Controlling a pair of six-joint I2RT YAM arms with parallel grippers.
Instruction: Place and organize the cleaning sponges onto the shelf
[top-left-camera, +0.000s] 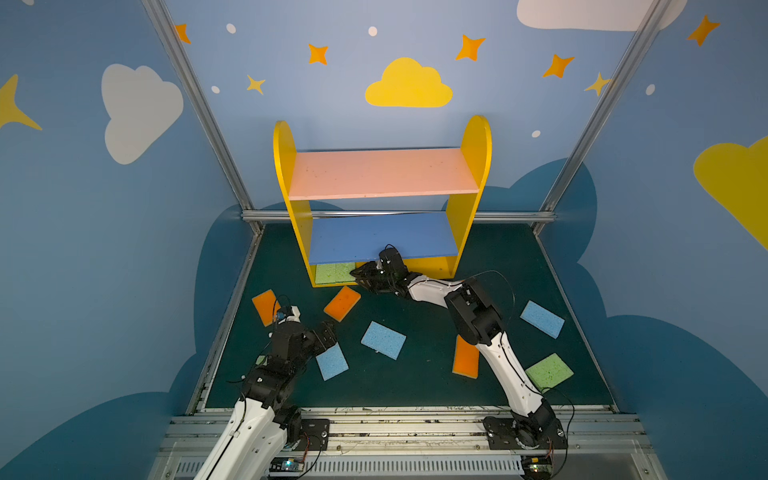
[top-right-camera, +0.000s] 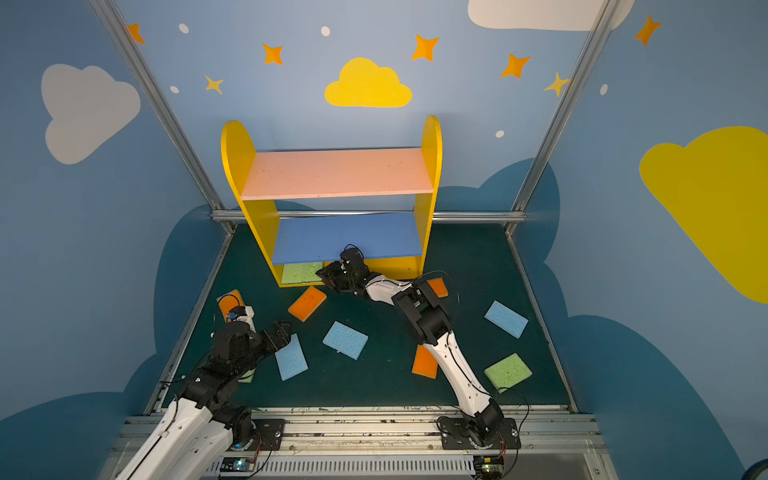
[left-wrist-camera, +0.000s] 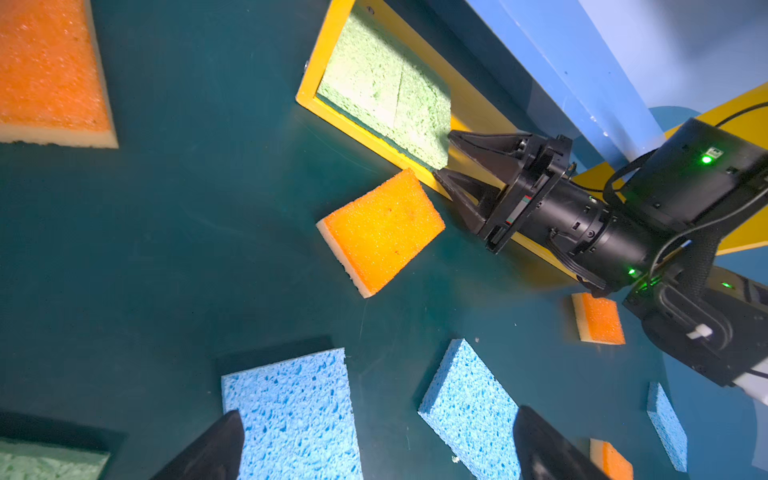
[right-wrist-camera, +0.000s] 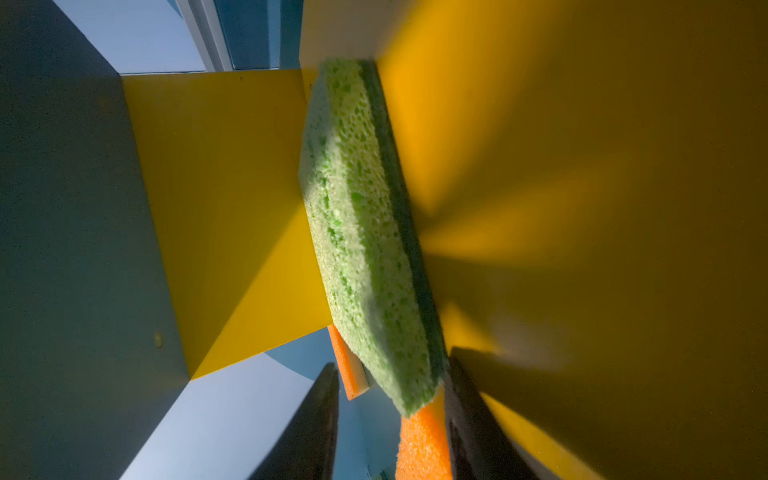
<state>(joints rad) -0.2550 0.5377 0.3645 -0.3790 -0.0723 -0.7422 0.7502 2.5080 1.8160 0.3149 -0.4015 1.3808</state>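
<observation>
Progress: two green sponges (top-left-camera: 334, 272) shelved, nine left on the mat

We count eleven pads in all. Both shelved ones lie flat, side by side, at the left end of the bottom yellow board (top-left-camera: 432, 270) of the shelf (top-left-camera: 473, 166). The pink board (top-left-camera: 382, 172) and the blue board (top-left-camera: 382, 237) above are bare.

Our right gripper (left-wrist-camera: 444, 153) sits at the mouth of that bottom tier, jaws partly apart. A corner of the nearer green pad lies between its fingers with a gap on one side, so we judge it loose, not clamped. Our left gripper (top-left-camera: 328, 332) hangs spread wide and empty over a blue sponge (top-left-camera: 331, 362).

On the mat (top-left-camera: 415, 386) lie four orange sponges (top-left-camera: 342, 303), three blue and two green, with one green sponge (top-right-camera: 247, 376) half hidden under the left arm. We judge the task barely begun, with two tiers unused.
</observation>
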